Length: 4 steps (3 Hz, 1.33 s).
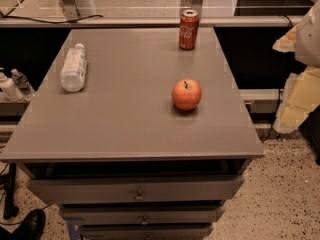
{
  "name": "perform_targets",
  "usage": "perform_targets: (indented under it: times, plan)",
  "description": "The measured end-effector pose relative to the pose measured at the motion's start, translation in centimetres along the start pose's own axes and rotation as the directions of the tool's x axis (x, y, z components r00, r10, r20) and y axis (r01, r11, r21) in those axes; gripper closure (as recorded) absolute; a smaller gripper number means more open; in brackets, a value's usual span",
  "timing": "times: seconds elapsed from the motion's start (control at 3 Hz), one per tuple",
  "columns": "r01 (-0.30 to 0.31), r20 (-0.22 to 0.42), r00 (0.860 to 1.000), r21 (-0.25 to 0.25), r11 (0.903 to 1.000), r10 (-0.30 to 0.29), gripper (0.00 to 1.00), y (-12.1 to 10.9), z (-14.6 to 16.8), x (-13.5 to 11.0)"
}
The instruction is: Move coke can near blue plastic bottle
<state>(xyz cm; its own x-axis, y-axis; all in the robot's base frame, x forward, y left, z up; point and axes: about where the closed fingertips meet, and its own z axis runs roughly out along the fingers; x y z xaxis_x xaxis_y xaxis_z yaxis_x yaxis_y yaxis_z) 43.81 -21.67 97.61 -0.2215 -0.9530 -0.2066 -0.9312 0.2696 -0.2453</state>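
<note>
The coke can (188,30) stands upright at the far edge of the grey table (125,124), right of centre. The blue plastic bottle (74,67), clear and whitish with a white label and cap, lies on its side near the table's left edge. The can and the bottle are far apart, across most of the table's width. My gripper (299,101) shows as pale white and yellowish parts at the right edge of the view. It is off the table's right side and away from both the can and the bottle, and it holds nothing that I can see.
A red-orange apple (186,94) sits right of the table's centre, in front of the can. Two small bottles (14,84) stand on a ledge off the left edge. Drawers (137,191) are below the tabletop. A rail (150,21) runs behind the table.
</note>
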Motion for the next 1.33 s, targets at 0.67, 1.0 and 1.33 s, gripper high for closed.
perform_targets:
  times: [0.67,1.0,1.33]
  plan:
    - [-0.025,0.018,1.000,0.018,0.9995,0.025,0.00,-0.7,0.1,0.1]
    - [-0.075,0.057,0.996,0.044,0.9962,0.073,0.00,-3.0,1.5,0.3]
    - [-0.145,0.125,0.983,0.097,0.9846,0.133,0.00,-7.7,4.3,0.6]
